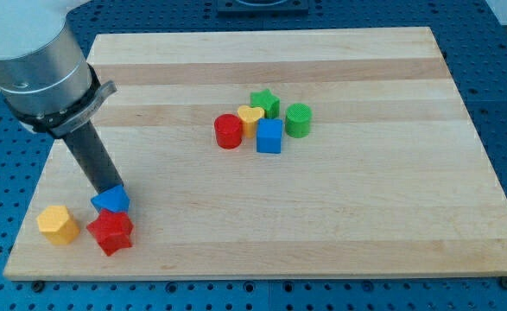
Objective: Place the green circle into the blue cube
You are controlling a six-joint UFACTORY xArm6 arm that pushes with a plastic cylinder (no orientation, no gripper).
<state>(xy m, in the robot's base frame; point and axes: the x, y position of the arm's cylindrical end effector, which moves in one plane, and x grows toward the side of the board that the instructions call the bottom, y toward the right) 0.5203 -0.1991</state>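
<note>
The green circle is a green cylinder standing right of the board's middle. The blue cube sits just below-left of it, a small gap apart. A green star, a yellow heart and a red cylinder cluster to the cube's left and above it. My tip is far off at the view's lower left, its end touching or just behind a blue block of unclear shape.
A red star lies right below the blue block at the lower left. A yellow hexagon block lies left of it, near the wooden board's left edge. A blue pegboard surrounds the board.
</note>
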